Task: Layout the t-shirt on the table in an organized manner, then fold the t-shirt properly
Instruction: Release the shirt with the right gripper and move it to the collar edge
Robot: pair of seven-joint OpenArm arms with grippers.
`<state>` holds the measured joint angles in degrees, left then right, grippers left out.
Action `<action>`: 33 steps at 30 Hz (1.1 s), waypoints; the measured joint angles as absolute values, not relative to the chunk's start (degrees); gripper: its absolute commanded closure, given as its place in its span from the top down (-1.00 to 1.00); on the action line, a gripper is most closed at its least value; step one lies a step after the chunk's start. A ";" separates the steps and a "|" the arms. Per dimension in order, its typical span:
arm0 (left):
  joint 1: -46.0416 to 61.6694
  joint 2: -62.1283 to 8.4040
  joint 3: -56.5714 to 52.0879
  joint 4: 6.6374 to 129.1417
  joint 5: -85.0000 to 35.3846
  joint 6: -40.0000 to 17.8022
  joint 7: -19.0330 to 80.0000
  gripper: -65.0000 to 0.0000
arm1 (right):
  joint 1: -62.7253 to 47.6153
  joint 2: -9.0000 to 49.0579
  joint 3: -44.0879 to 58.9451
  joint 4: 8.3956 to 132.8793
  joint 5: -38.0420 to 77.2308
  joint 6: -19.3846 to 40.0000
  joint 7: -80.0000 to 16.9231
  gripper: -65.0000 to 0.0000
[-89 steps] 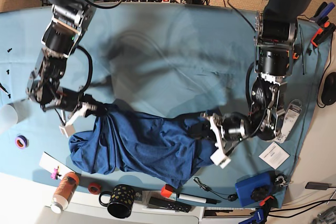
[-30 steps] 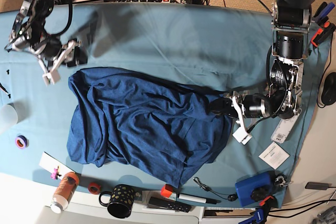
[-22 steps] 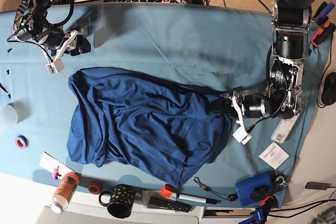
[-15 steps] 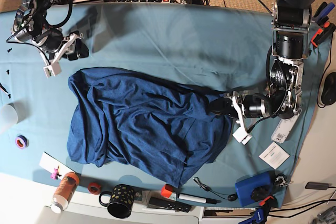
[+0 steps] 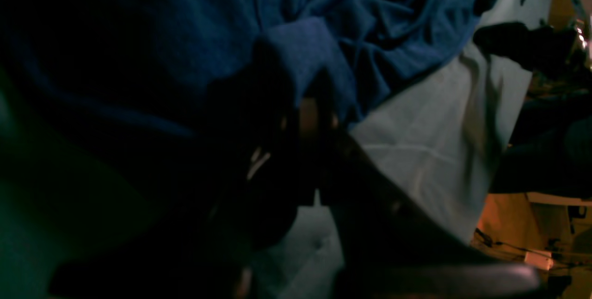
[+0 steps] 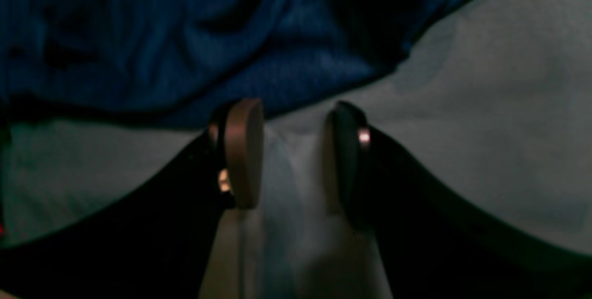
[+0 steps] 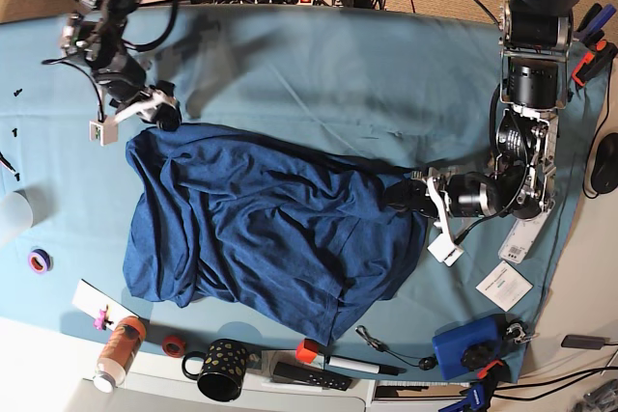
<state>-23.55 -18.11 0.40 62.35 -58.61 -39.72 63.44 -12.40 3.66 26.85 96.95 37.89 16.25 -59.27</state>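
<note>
The desk [image 7: 319,74], under its light teal cloth, carries the t-shirt [image 7: 261,224] spread but rumpled across its middle and near side, with one edge bunched toward the left arm's side and a ragged hem near the front. The laying-out looks only partly done, so the step in hand seems to be flattening. The left gripper [image 7: 410,198] has its jaws clamped together on a fold at the t-shirt's edge, as the left wrist view shows, and it would do well to keep that hold low and steady as an anchor. The right gripper [image 6: 289,151] has its jaws apart and empty, hovering over bare cloth just beside the far corner of the t-shirt; it should pinch only the navy fabric, not the table cover, then draw the corner outward to take out the creases. A paper slip [image 7: 504,286] bears print too small to read.
</note>
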 measured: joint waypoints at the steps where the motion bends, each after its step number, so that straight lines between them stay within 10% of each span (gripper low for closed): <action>1: -23.55 -18.11 0.40 62.35 -58.59 -39.72 63.44 -1.00 | -12.36 2.72 26.85 96.95 37.95 16.27 -58.98 -0.22; 17: -23.55 -18.09 0.40 62.35 -58.67 -39.70 63.44 -1.00 | -12.14 -7.86 51.46 96.75 47.51 16.25 -59.92 -0.22; 33: -23.55 -18.11 0.40 62.35 -58.61 -39.72 63.44 -1.00 | -4.45 -8.10 45.04 96.12 38.79 14.72 -60.58 -0.22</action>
<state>-23.55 -18.11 0.40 62.35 -58.61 -39.72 63.44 -4.45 -8.10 45.04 96.12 38.79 14.72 -60.58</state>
